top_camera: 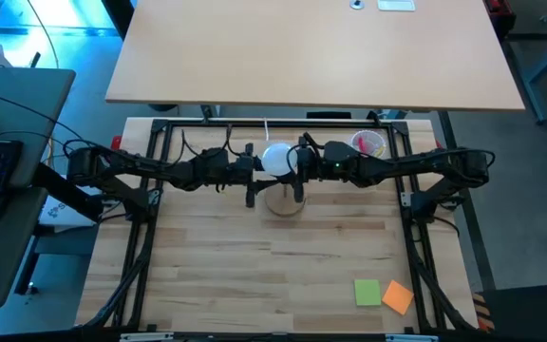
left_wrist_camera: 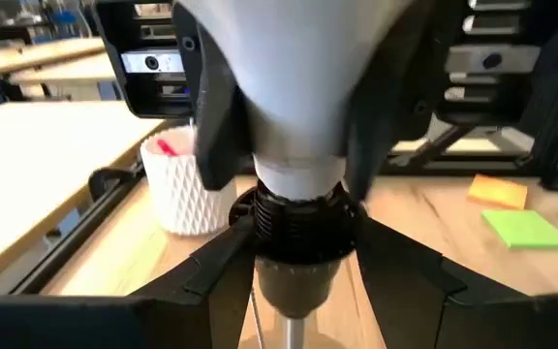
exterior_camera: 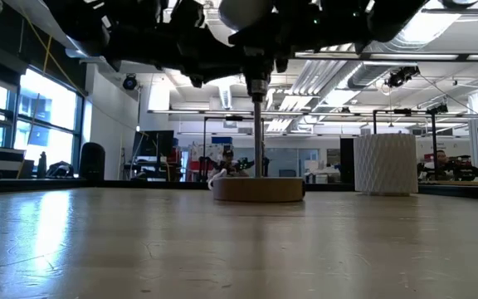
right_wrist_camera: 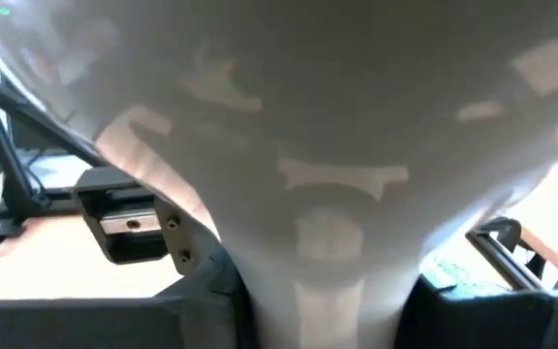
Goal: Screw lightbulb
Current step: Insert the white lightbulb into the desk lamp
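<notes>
White lightbulb (left_wrist_camera: 289, 87) sat seated in the black socket (left_wrist_camera: 298, 228), screwing underway; right gripper (top_camera: 302, 160) pinched its globe, left gripper (top_camera: 251, 163) clamped the socket.

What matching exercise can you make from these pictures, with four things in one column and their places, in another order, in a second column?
Things:
1. lightbulb
2. black socket
3. white cup
4. green note

Places:
A. on the table's right side, beside an orange note
B. gripped by the left hand
C. gripped by the right hand, above the socket
D. at the table's far edge, behind the right arm

Pairs: 1-C, 2-B, 3-D, 4-A
</notes>
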